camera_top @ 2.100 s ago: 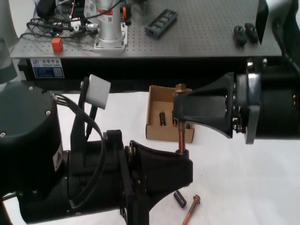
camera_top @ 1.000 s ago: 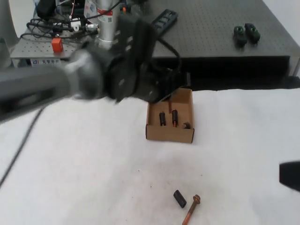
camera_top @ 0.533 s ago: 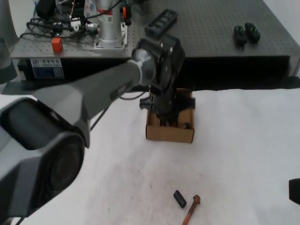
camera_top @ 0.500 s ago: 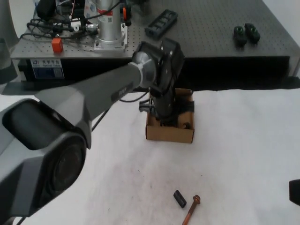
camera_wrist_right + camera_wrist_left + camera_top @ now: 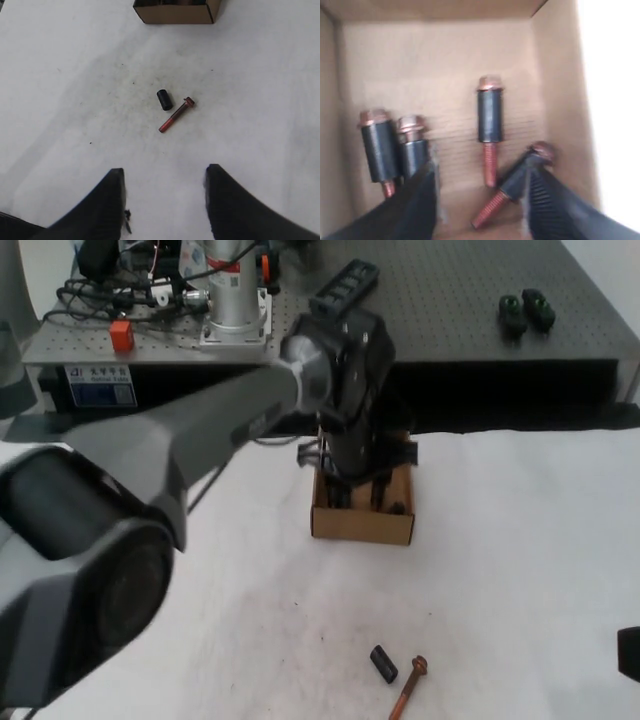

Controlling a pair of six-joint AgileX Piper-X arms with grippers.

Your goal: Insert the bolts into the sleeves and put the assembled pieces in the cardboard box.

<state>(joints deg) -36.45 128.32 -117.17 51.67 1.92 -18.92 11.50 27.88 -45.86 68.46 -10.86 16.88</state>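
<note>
On the near side of the box (image 5: 175, 14), well apart from it, the right gripper (image 5: 164, 175) hangs over the cloth (image 5: 520, 560) with its jaws spread and nothing between them. Between it and the box lie one loose sleeve (image 5: 164, 99) and one loose bolt (image 5: 176, 115), just beside each other and not joined. Over the box, the left gripper (image 5: 481, 170) points down into it, jaws apart and empty. Below it lie four assembled pieces (image 5: 489, 117): two side by side near one wall, one alone in the middle, one slanted by the other wall.

The left fingers seem to sit low among the pieces and near the walls. A sideways exit could catch a wall and drag or tip the light box, or flick a piece out. The sleeve will likely roll if nudged. The bolt lies flat, so a shallow pinch may slip off it or snag the cloth.

The cloth is white, faintly smudged around the loose pair. Beyond the box stands a grey perforated table (image 5: 450, 300) carrying cables, a silver post (image 5: 235, 290), an orange block (image 5: 121, 334), a black tray (image 5: 344, 287) and two black knobs (image 5: 524, 310).
</note>
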